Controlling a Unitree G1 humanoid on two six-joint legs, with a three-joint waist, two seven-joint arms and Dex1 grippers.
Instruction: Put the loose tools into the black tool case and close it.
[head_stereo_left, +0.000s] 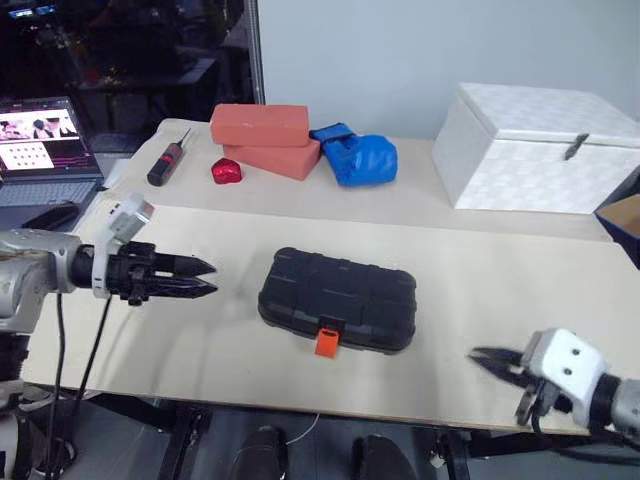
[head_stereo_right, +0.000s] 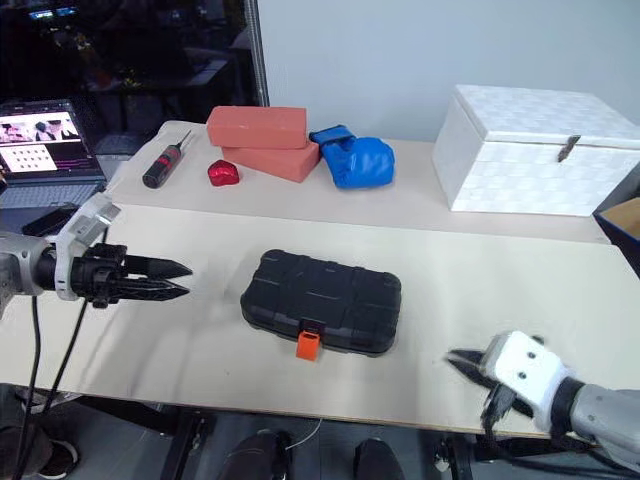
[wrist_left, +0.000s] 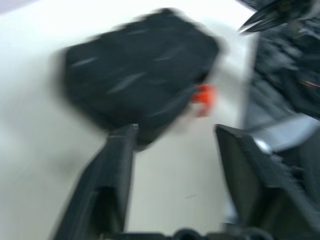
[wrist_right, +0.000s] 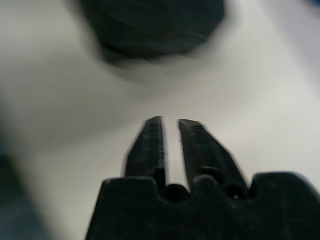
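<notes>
The black tool case (head_stereo_left: 338, 298) lies shut in the middle of the pale table, its orange latch (head_stereo_left: 327, 341) facing the front edge. One loose tool, a black screwdriver, is in view at the back left. My left gripper (head_stereo_left: 208, 278) hovers a short way left of the case, pointing at it, open with nothing between its fingers. In the left wrist view the case (wrist_left: 140, 75) lies beyond the spread fingers (wrist_left: 117, 165). My right gripper (head_stereo_left: 478, 355) is near the front right edge, pointing left toward the case, shut and empty. The right wrist view has the case (wrist_right: 155, 25) well ahead of the closed gripper (wrist_right: 170, 121).
Along the back stand a thick black screwdriver (head_stereo_left: 168, 160), a shiny red heart lump (head_stereo_left: 227, 171), two red bricks (head_stereo_left: 260, 125), a blue glove (head_stereo_left: 355, 155) and a large white latched box (head_stereo_left: 540, 145). A laptop (head_stereo_left: 45, 150) sits beyond the table's left end.
</notes>
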